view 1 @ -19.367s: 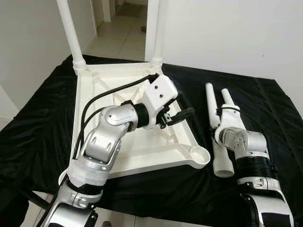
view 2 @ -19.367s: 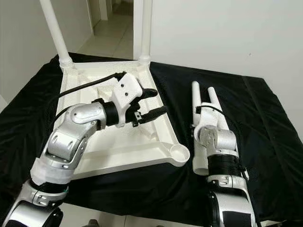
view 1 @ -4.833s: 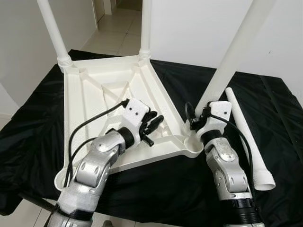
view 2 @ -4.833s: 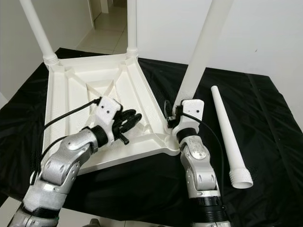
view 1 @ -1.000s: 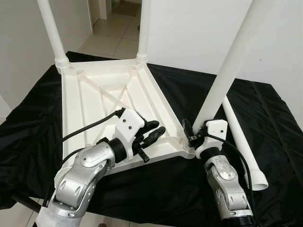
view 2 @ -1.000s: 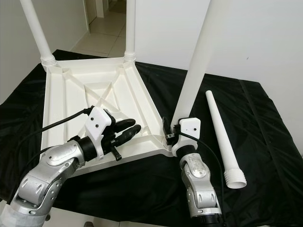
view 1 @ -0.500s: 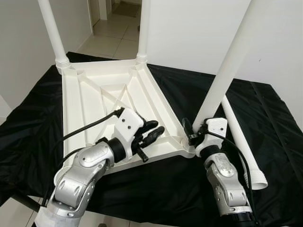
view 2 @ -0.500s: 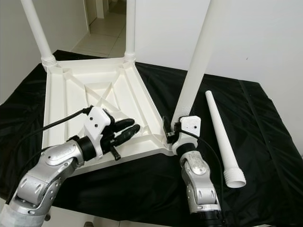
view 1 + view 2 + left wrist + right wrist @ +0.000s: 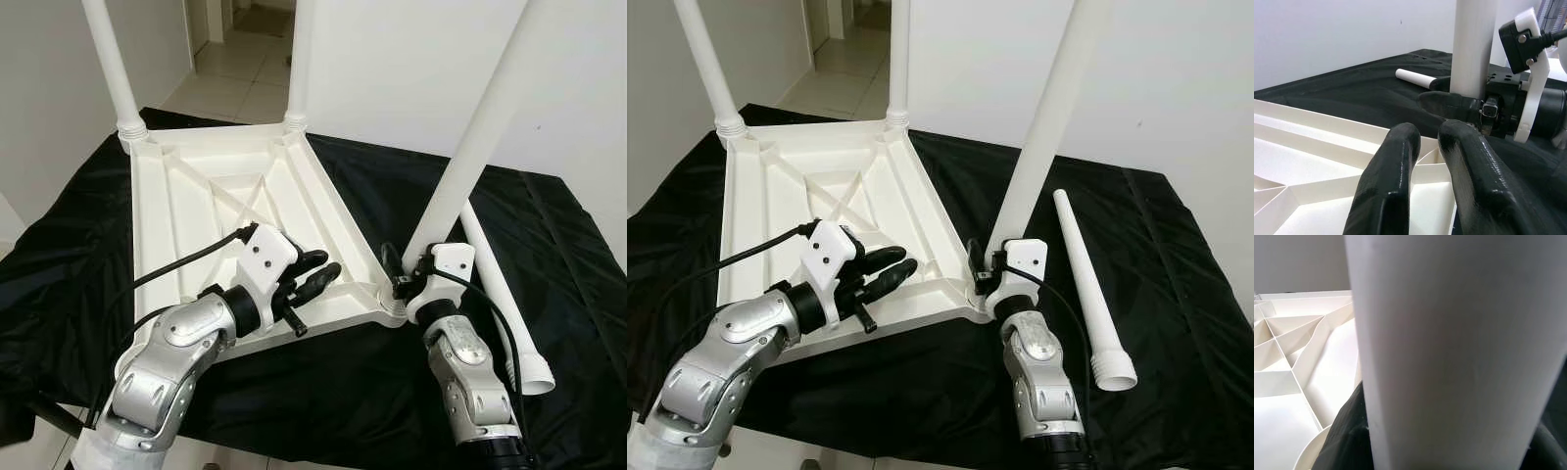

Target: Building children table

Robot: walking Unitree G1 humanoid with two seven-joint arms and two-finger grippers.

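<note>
You are looking at the white tabletop (image 9: 186,211) lying upside down, ribs up, on the black cloth (image 9: 372,196), filling the 9-to-12 o'clock part of the head view. Two legs are standing in its far corners at 11 and 12 o'clock. At the near corner toward 5 o'clock, the right gripper (image 9: 404,277) is clamping the third leg (image 9: 470,147) low on its shaft, fingers closed around it; the leg is rising toward 1 o'clock with its foot at the corner socket (image 9: 389,306). In the wrist view the shaft is blocking most of the fingers. The left gripper (image 9: 315,272) is hovering over the ribs just inside that corner, fingers (image 9: 1396,161) nearly together and holding nothing, pointing toward the right gripper. The fourth leg (image 9: 1087,294) is lying loose on the cloth at 3 o'clock, threaded end nearest you.

Compared with half a second ago, almost nothing is changing: the leg is sitting in the same lean, and both grippers are keeping their places. Nineteen seconds back, the right arm was resting by two loose legs and that corner socket was empty.

The cloth is draping the whole work surface. Beyond it, a white wall (image 9: 1176,69) is filling 12 to 2 o'clock, and a doorway onto a tiled floor (image 9: 230,69) is opening at 11 o'clock.
</note>
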